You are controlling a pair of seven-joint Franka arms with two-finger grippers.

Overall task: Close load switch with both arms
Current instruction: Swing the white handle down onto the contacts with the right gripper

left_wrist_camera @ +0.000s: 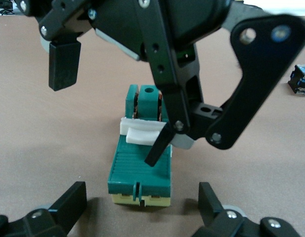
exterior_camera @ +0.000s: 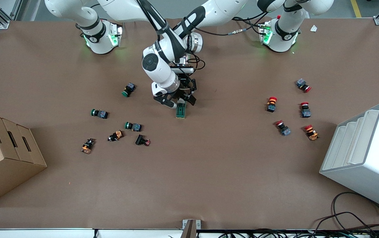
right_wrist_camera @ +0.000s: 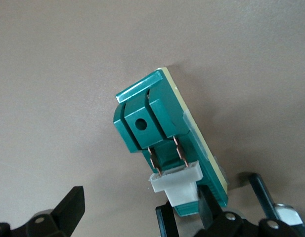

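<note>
The load switch (exterior_camera: 180, 110) is a dark-green block that lies flat at mid table, with a white lever (left_wrist_camera: 140, 131) raised on top. My left gripper (left_wrist_camera: 142, 202) is open, with its fingers on either side of the switch's cream-edged end and not touching it. In the front view it hangs over the switch (exterior_camera: 188, 97). My right gripper (right_wrist_camera: 140, 202) is open over the switch's lever end. One of its fingertips (right_wrist_camera: 207, 210) rests against the white lever (right_wrist_camera: 179, 185). The front view shows it beside the left one (exterior_camera: 170, 101).
Green and orange push buttons (exterior_camera: 133, 126) lie toward the right arm's end. Red ones (exterior_camera: 271, 104) lie toward the left arm's end. A cardboard box (exterior_camera: 4, 155) and a white stepped rack (exterior_camera: 364, 155) stand at the table's two ends.
</note>
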